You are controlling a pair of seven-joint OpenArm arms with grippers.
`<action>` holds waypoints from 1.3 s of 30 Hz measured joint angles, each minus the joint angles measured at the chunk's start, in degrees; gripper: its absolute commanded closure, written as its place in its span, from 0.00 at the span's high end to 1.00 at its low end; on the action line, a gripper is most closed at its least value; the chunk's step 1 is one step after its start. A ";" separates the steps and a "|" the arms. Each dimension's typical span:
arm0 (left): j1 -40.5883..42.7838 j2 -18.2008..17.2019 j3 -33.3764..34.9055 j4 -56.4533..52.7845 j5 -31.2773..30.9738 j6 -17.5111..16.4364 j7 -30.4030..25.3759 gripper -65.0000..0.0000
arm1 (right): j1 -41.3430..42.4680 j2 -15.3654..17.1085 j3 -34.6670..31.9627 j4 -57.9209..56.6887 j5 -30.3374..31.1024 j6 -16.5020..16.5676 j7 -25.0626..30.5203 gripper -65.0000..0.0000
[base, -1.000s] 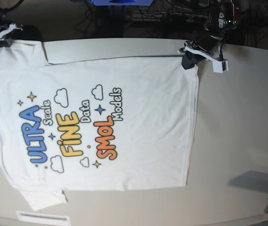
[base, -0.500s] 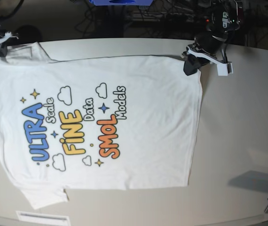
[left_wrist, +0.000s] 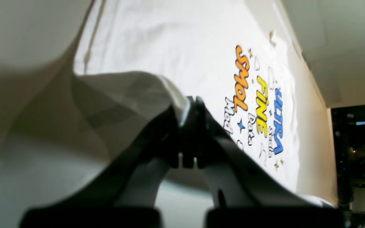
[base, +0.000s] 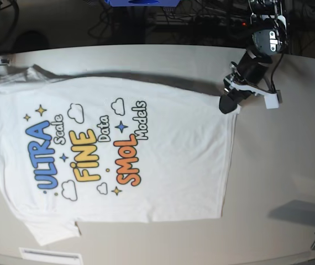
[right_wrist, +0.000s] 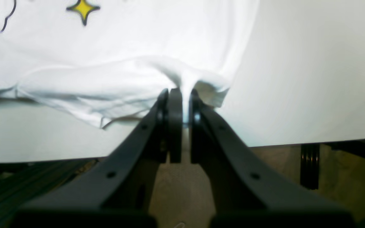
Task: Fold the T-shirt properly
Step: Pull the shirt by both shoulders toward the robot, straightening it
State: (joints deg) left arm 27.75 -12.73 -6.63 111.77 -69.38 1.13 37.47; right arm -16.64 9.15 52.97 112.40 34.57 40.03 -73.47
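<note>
**Two grippers lift far edge of shirt, fold starting**

Both arms have the T-shirt [base: 119, 149] by its far long edge. Left gripper [base: 227, 104] is clenched on the hem corner; wrist view shows fabric draped up over the closed jaws w/ the print beyond. Right gripper [right_wrist: 182, 95] is clamped on a bunched bit of cloth at the shoulder/sleeve end, jaws nearly together w/ white fabric between.

Vs. a sec ago: that far edge was already held up off the table [base: 290, 165]; now it's still raised, w/ a dark shadow band under it along the whole edge. Left gripper has moved inward over the shirt, hem corner w/ it. Rest of shirt lies print-up, near sleeve flat.

Judgement: grasp looks secure both ends, so first lengthwise fold is underway, early stage. Next needs both arms carrying the edge across evenly, else fold line goes crooked.
</note>
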 measured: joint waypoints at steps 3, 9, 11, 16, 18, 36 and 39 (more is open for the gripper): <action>-1.05 0.13 0.04 -0.07 -1.27 0.02 0.33 0.00 | 1.86 1.38 -0.02 -0.02 0.22 0.04 -1.05 0.00; -3.50 0.44 0.00 -0.09 -1.60 0.02 0.26 0.00 | 5.09 2.21 -0.02 -0.04 -0.17 -0.94 -2.47 0.00; -4.42 0.52 -0.02 -0.15 -1.64 2.93 0.42 0.00 | 6.19 2.95 -0.15 -0.22 -0.22 -2.54 -2.82 0.00; -6.88 0.55 0.00 -0.39 -1.64 6.73 0.22 0.00 | 8.22 4.72 -4.35 -1.75 0.09 -3.17 -2.49 0.00; -7.69 0.55 -0.04 -0.46 -1.62 7.10 0.20 0.00 | 9.22 4.76 -5.14 -2.89 0.04 -3.69 -2.47 0.00; -13.97 1.90 0.02 -9.62 -1.64 8.31 0.22 0.00 | 14.84 9.09 -8.74 -14.12 -0.37 -6.67 -2.10 0.00; -14.58 1.95 -0.02 -10.38 -1.64 8.31 0.24 0.00 | 15.89 9.99 -11.13 -14.25 -0.44 -6.67 -1.99 0.00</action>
State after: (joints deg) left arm 13.17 -10.79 -6.66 101.38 -71.02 9.43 37.71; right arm -0.75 19.14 41.85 98.15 34.13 33.36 -75.46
